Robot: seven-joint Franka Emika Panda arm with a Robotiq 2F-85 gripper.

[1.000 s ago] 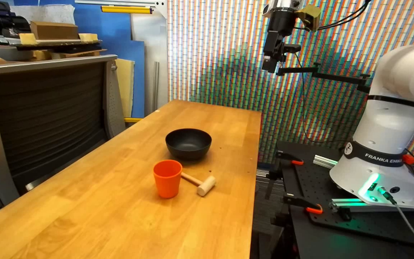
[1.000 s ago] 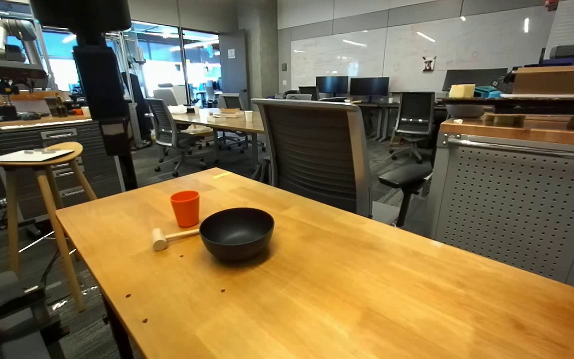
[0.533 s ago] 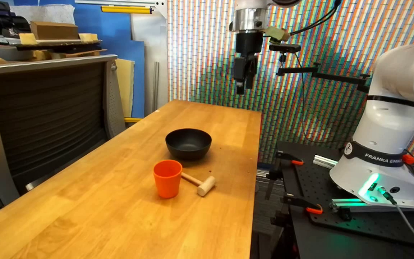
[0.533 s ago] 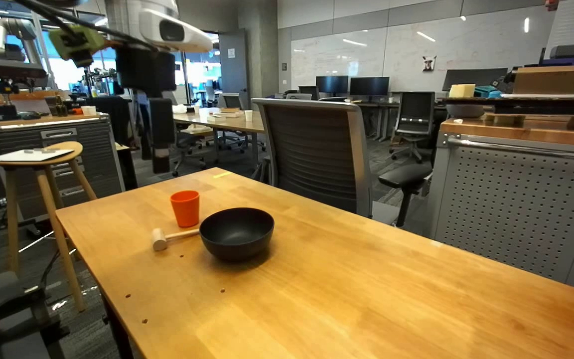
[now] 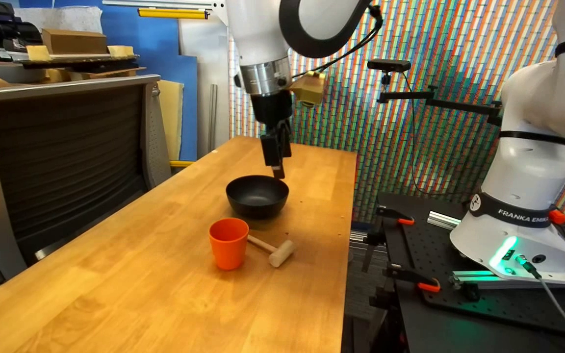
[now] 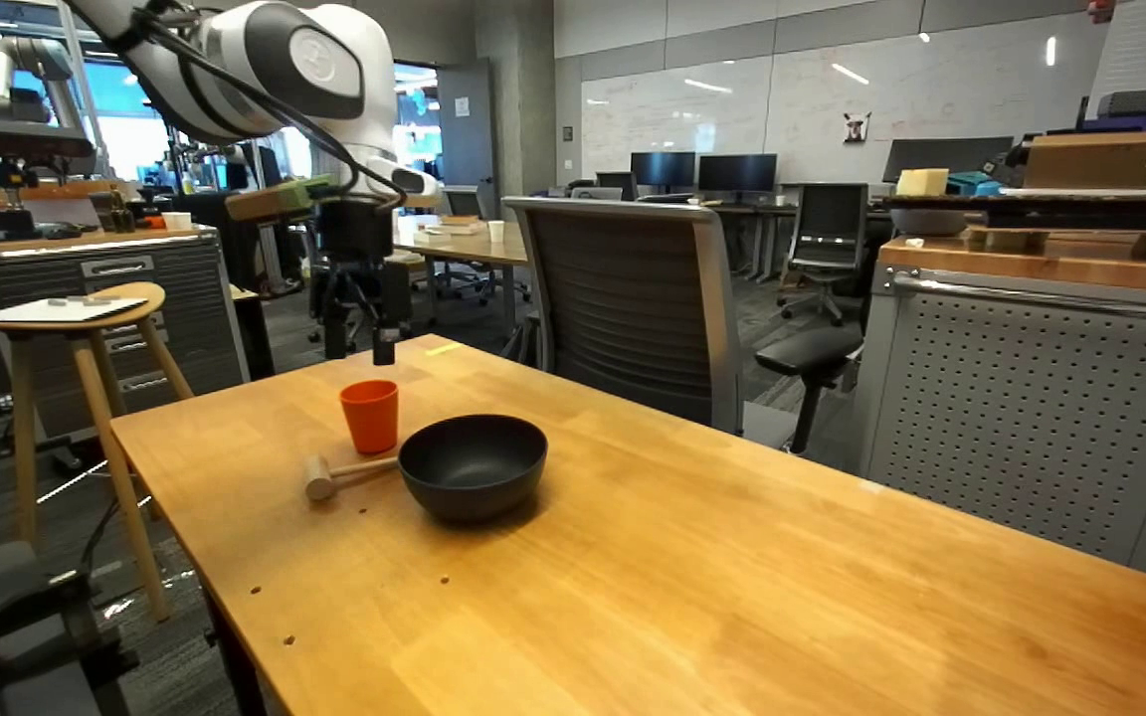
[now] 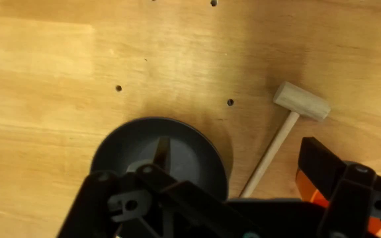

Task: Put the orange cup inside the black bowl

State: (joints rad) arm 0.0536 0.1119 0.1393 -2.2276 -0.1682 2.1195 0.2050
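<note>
The orange cup (image 5: pixel 229 246) stands upright on the wooden table, and also shows in an exterior view (image 6: pixel 371 419). The black bowl (image 5: pixel 257 197) sits beside it, apart from it, and shows in an exterior view (image 6: pixel 474 469) too. Both look empty. My gripper (image 5: pixel 282 164) is open and holds nothing. It hangs above the table, fingers down, and shows in an exterior view (image 6: pixel 359 350). In the wrist view the gripper (image 7: pixel 238 148) has one finger over the bowl (image 7: pixel 207 162) and one over the cup (image 7: pixel 304 185), which is mostly hidden by that finger.
A small wooden mallet (image 5: pixel 282 253) lies by the cup and bowl; its head (image 7: pixel 301 101) shows in the wrist view and its handle runs between them. A chair (image 6: pixel 633 308) stands at the table's (image 6: pixel 782 557) long edge. A camera on an arm (image 5: pixel 389 65) stands behind.
My gripper has come down and moved in over the table towards the bowl and cup, tilting a little. The cup, bowl and mallet have not moved.
</note>
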